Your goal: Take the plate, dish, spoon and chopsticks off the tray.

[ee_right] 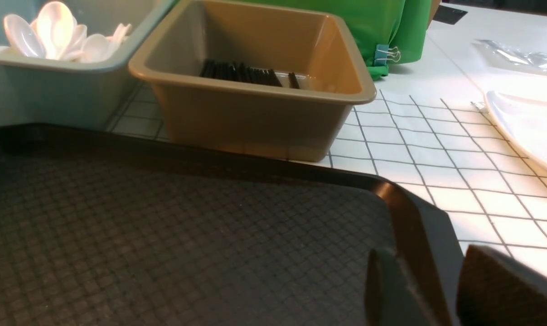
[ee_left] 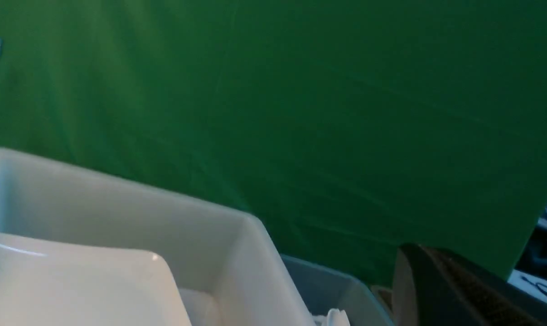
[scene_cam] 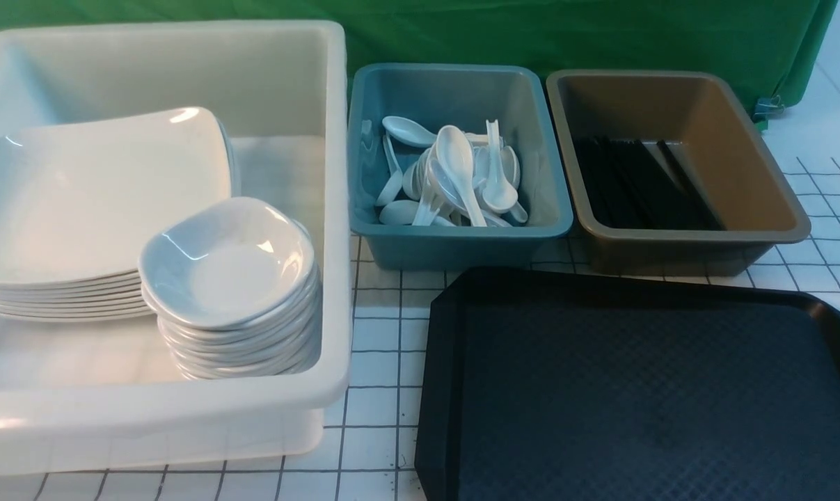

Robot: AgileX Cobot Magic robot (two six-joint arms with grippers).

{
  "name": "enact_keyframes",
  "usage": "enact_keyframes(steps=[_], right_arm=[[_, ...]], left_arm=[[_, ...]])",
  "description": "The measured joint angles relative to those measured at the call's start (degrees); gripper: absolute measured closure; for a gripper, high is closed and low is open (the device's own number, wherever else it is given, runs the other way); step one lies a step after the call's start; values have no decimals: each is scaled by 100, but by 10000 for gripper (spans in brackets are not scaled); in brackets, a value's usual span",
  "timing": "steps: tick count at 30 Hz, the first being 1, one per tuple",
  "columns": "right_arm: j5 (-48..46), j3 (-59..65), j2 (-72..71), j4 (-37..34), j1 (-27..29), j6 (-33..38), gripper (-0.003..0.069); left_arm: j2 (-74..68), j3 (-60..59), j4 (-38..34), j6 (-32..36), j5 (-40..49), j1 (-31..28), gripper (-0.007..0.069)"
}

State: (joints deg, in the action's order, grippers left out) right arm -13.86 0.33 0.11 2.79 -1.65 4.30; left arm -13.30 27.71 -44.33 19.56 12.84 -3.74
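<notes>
The black tray [scene_cam: 635, 390] lies at the front right with nothing on it. In the right wrist view my right gripper [ee_right: 423, 252] is part open above the tabletop, its jaws showing over the tray's right rim. The top plate [scene_cam: 99, 195] of a stack lies in the white tub [scene_cam: 339, 209], with stacked small dishes [scene_cam: 228, 261] beside it. Spoons [scene_cam: 454, 174] fill the teal tub [scene_cam: 461, 240]. Black chopsticks [scene_cam: 642, 184] lie in the brown tub [scene_cam: 670, 254]. My left gripper [ee_left: 411, 253] is shut and empty, raised high on the white tub's near side.
A green cloth [scene_cam: 531, 35] hangs behind the tubs. In the right wrist view another white plate [ee_right: 527, 122] rests on the gridded tabletop to the tray's right. Neither arm shows in the front view.
</notes>
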Motion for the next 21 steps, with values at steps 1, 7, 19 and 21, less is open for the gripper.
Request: enact_keyframes(steps=[1, 7, 19, 21], right_arm=[[0, 0, 0, 0, 0, 0, 419], [0, 0, 0, 0, 0, 0, 419], [0, 0, 0, 0, 0, 0, 419], [0, 0, 0, -4, 0, 0, 419]], left_arm=[[106, -61, 154, 0, 0, 0, 624], [209, -146, 2022, 0, 528, 0, 624], [190, -648, 3909, -565, 512, 0, 624], [241, -925, 3979, -881, 212, 0, 624]])
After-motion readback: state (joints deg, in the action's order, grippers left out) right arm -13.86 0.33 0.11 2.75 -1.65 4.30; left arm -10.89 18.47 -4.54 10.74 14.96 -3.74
